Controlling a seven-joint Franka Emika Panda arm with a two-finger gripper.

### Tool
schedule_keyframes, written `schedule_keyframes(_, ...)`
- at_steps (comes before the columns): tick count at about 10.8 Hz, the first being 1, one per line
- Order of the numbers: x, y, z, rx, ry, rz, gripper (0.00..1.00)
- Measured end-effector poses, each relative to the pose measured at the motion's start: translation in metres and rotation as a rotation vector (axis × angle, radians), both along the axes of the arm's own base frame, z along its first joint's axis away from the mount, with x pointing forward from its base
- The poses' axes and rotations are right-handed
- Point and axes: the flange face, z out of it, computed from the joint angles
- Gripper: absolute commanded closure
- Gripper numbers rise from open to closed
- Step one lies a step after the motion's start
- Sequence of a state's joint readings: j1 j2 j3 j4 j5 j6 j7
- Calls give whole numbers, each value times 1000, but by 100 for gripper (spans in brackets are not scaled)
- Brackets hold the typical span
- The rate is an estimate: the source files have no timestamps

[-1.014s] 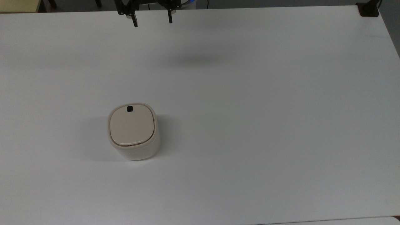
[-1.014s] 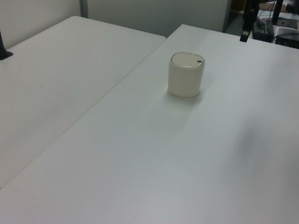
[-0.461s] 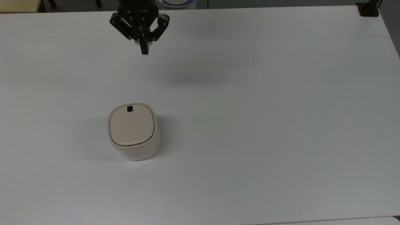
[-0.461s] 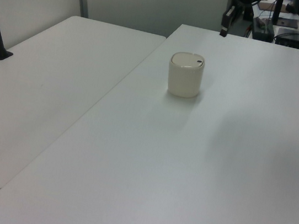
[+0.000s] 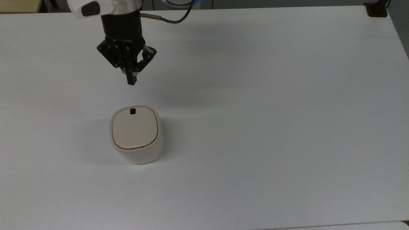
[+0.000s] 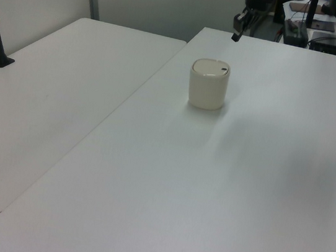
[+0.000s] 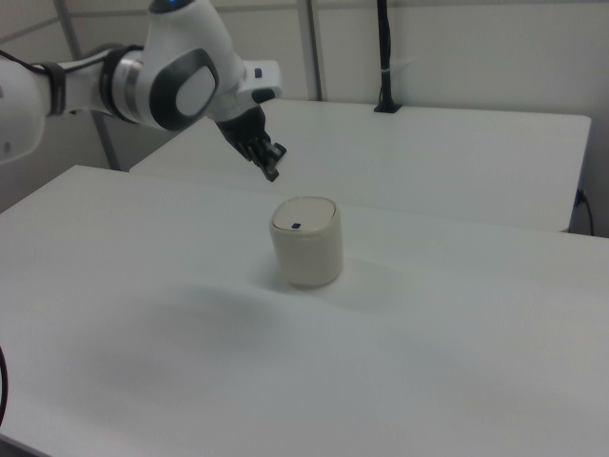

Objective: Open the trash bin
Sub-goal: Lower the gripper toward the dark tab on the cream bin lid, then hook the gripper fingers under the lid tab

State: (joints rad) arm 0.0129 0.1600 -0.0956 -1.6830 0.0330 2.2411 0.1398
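Note:
The cream-beige trash bin (image 5: 135, 134) (image 6: 208, 83) (image 7: 305, 242) stands upright on the white table, its lid down. A small black button (image 5: 132, 111) (image 7: 295, 227) sits near the lid's edge on the top view's upper side. My gripper (image 5: 131, 81) (image 6: 235, 36) (image 7: 272, 173) hangs in the air above the table, short of the bin on the button's side, pointing down. Its two black fingers are pressed together, with nothing between them.
The white table (image 5: 271, 111) stretches wide to the top view's right. A second white table (image 6: 54, 91) adjoins it in the left view. A black post (image 7: 384, 57) stands on the far table, and a black clamp (image 5: 376, 9) sits at a corner.
The gripper went from open to shut during the first half second, and has travelled steadily down the top view toward the bin. The bin has not moved.

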Motion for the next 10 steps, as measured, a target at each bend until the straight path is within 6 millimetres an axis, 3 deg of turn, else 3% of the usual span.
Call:
schedule_keyframes(4, 24, -3, -58, -5, 7, -17, 100)
schedule_keyframes(10, 35, -8, -105, -9, 18, -32, 100)
